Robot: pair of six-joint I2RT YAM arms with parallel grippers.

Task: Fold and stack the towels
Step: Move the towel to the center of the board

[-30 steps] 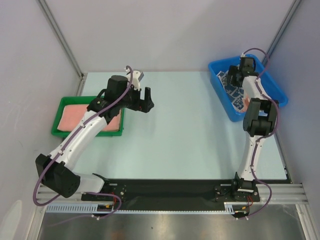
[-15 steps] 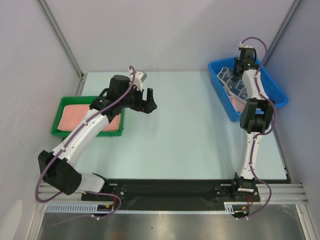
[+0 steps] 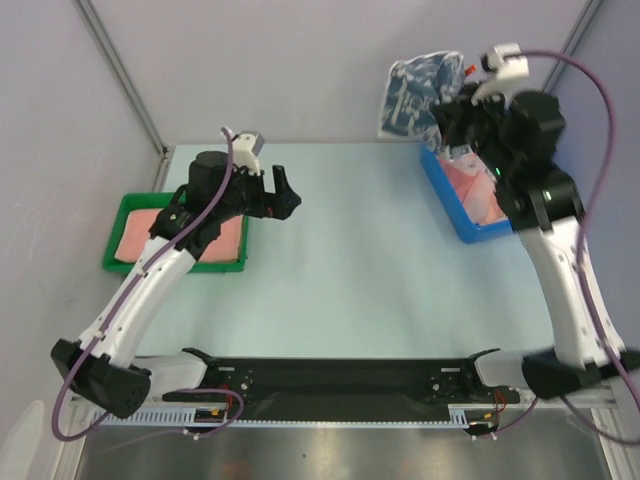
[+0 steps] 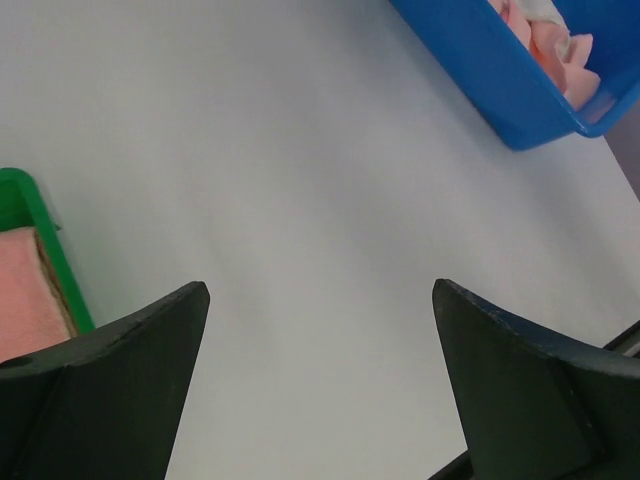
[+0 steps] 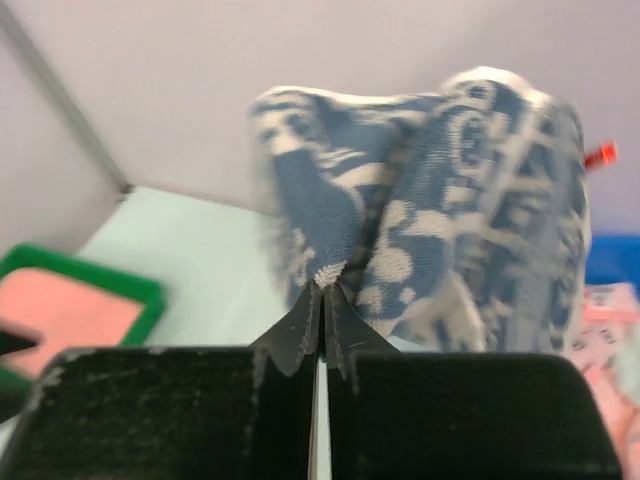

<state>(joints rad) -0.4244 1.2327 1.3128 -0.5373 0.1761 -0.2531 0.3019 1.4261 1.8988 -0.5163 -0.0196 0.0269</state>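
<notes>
Your right gripper (image 5: 322, 292) pinches the patterned towel (image 5: 470, 190) by a bunched fold. It looks limp and light, so take a corner. Your left gripper (image 4: 320, 300) gapes wide, empty.

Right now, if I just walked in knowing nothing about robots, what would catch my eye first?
The navy-and-white patterned cloth towel dangling high in the air at the far right, pinched in the shut right gripper by the blue plastic bin of salmon-pink towels. On the left, a salmon-pink terry towel lies flat in the green plastic tray, with the open left gripper hovering empty beside it.
</notes>
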